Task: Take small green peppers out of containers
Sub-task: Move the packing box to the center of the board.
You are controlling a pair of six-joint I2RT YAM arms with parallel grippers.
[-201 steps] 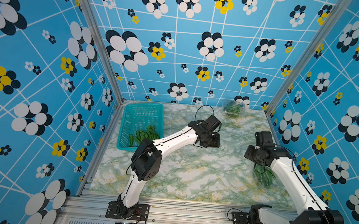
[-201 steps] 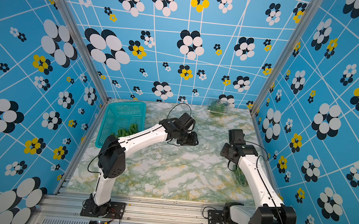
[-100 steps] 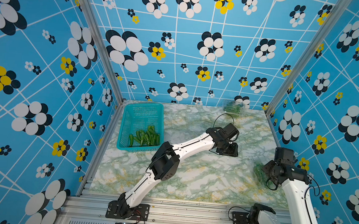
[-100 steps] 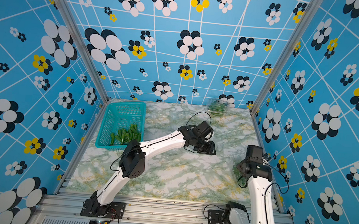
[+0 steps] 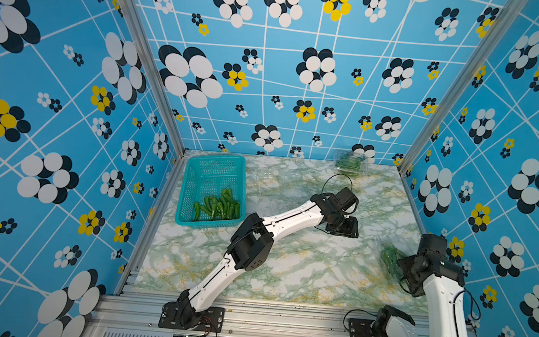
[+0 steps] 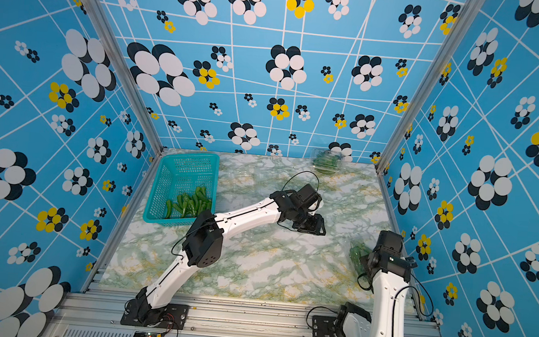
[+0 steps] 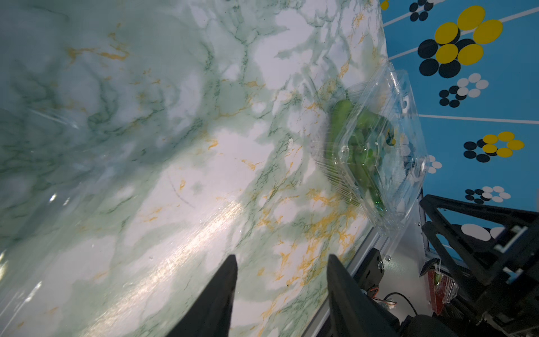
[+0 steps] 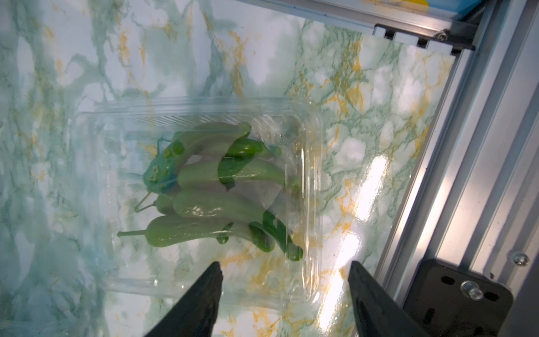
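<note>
Right claw (image 8: 285, 264) spread, empty, close by container (image 8: 96, 175) of small green peppers (image 8: 210, 204), lid seemingly shut, at right edge of table (image 8: 87, 43); left claw (image 7: 282, 256) spread, empty, mid-table

In the right wrist view the frame's edge is cutting off the fingers of the right tool (image 8: 285, 265), and the cloudy plastic of the near container (image 8: 310, 175) is dulling the small green peppers (image 8: 204, 201) inside. The left tool (image 7: 282, 258) is being cropped likewise, beside an unfocused clear sheet (image 7: 43, 122) that cannot be identified. In both top views the right arm (image 5: 442, 298) is hiding that near container's end, the far container (image 5: 349, 160) is showing too small to count peppers, and a third container (image 5: 266, 176) is barely showing against the tabletop (image 5: 303, 270).
</note>
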